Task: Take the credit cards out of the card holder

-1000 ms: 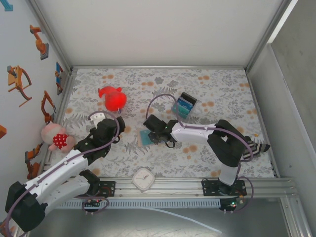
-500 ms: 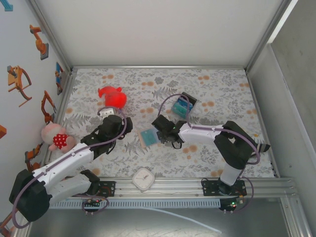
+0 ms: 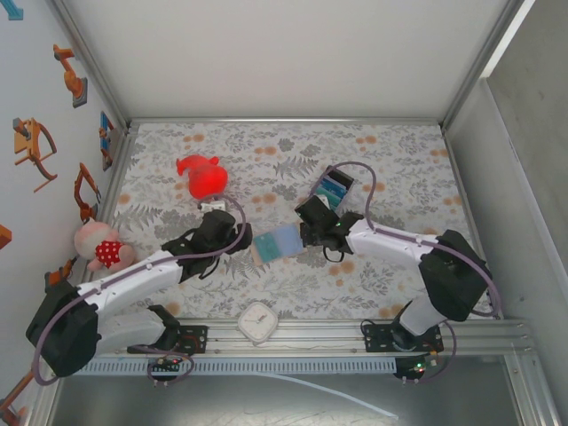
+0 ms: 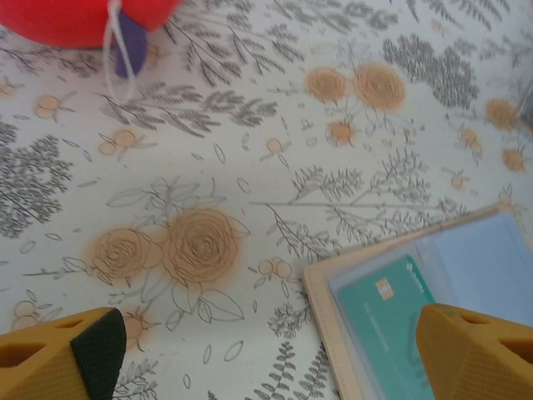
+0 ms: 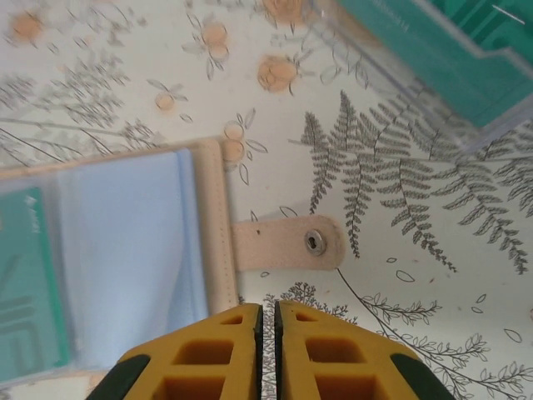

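The card holder lies open and flat on the flowered mat, tan rim around a light blue lining. A teal credit card sits under the clear pocket of its left half. My left gripper is open at the holder's left edge, with its right fingertip over the card and nothing between the fingers. My right gripper is shut on nothing, just off the holder's right rim and below the snap tab. The card's edge shows at the far left there.
A black-edged clear block of blue and teal cards stands behind the right gripper. A red toy lies at the back left, a plush doll by the left wall, and a white clock at the near rail.
My right gripper slid right off the holder and its jaws closed, leaving the holder spread open. My left gripper moved right up to the holder's left edge.
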Motion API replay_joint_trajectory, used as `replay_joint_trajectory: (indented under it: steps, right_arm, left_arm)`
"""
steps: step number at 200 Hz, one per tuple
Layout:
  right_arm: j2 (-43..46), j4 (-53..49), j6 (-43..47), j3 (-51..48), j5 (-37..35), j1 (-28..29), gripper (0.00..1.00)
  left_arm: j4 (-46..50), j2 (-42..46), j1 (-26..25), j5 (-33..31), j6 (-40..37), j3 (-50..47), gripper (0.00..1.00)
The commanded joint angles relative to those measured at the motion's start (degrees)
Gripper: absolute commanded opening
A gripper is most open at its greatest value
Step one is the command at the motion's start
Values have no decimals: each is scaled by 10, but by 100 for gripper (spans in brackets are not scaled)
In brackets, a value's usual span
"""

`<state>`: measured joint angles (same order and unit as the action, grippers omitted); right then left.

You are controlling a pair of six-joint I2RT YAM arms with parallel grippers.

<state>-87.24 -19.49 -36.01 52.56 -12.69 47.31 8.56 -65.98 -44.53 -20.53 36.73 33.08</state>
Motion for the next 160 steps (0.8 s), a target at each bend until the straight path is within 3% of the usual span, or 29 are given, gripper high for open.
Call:
replay_joint_trajectory:
  steps: [1, 69, 106, 160]
  right_arm:
    - [32, -4, -6, 2, 23, -2, 12]
    - [-45, 7, -3, 53, 173, -2, 6]
    - [-102, 34, -7, 77, 238, 3, 10]
    - [-147, 29, -6, 102, 253, 9, 21]
  left_arm:
    - [0, -27, -19, -6, -11, 11, 86]
    - [-46, -86, -27, 6, 15, -11, 81]
    - [-64, -109, -21, 18, 26, -19, 75]
    - [-116, -120, 12, 66, 51, -50, 64]
